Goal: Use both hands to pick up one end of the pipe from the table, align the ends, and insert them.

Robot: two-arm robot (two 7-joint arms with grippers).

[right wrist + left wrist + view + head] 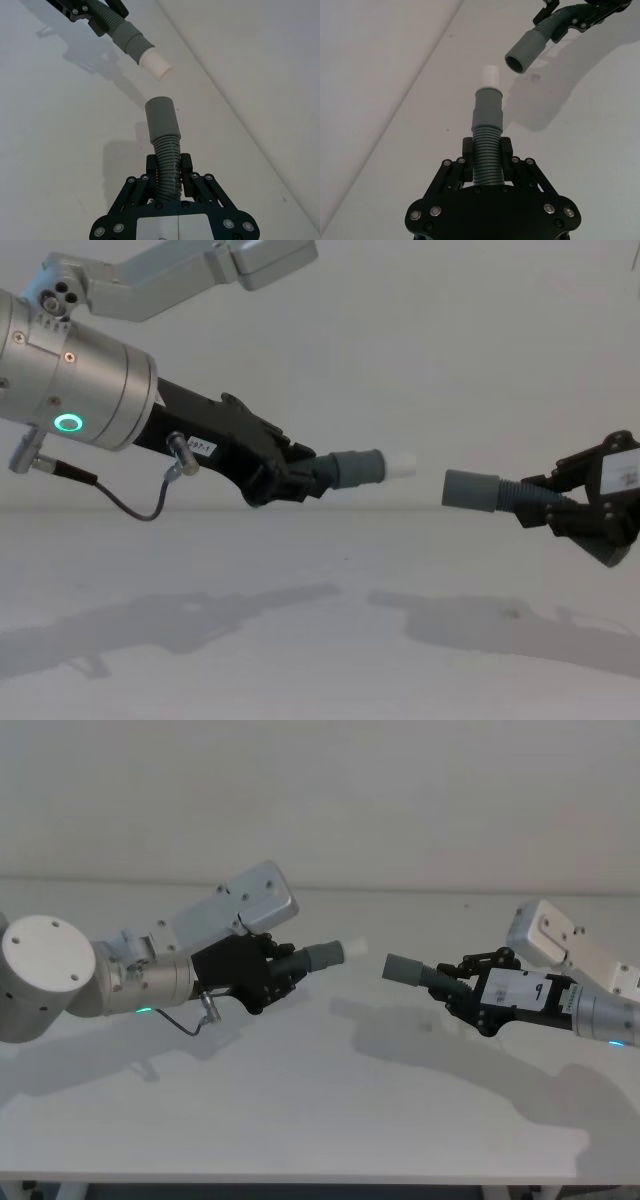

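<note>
Already lifted clear of the table (320, 1120), the white-tipped pipe piece (355, 468) sits clamped by its ribs in the left gripper (487, 156) and the open-cuffed piece (470, 489) in the right gripper (170, 167), ends facing, near but apart and slightly offset; aligning and inserting remain.
</note>
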